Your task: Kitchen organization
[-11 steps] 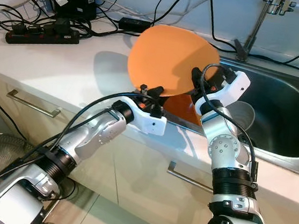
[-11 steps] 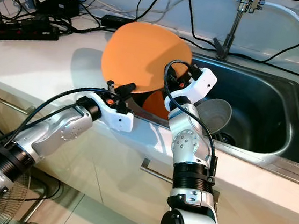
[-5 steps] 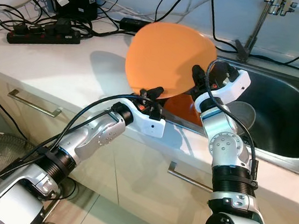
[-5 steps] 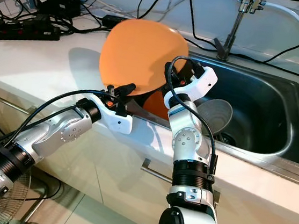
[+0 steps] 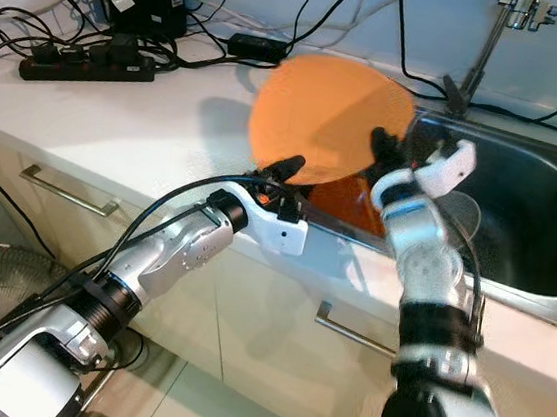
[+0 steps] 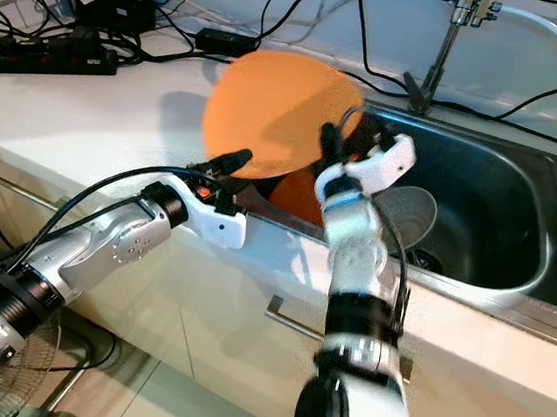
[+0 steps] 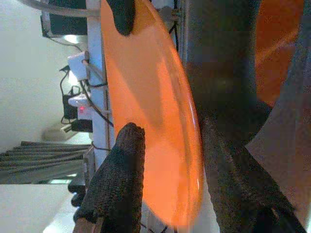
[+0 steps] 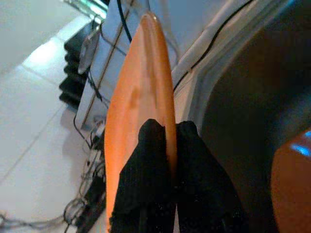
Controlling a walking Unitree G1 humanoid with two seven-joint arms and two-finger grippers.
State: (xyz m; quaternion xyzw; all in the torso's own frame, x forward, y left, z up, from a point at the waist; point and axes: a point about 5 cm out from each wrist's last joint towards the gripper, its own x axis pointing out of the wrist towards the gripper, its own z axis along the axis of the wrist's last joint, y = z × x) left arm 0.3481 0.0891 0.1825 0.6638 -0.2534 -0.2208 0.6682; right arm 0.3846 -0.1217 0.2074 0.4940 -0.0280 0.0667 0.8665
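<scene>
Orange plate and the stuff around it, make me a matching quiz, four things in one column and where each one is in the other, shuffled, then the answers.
Things
1. orange plate
2. right gripper
3. power strip
4. faucet

Places
A. on the counter's far left, among black cables
B. standing behind the sink
C. held roughly flat over the counter's edge by the sink
D. pinching the plate's rim

Pairs: 1-C, 2-D, 3-A, 4-B

head pair: down at counter (image 5: 117,120) | wrists: close, share plate (image 7: 155,121)
</scene>
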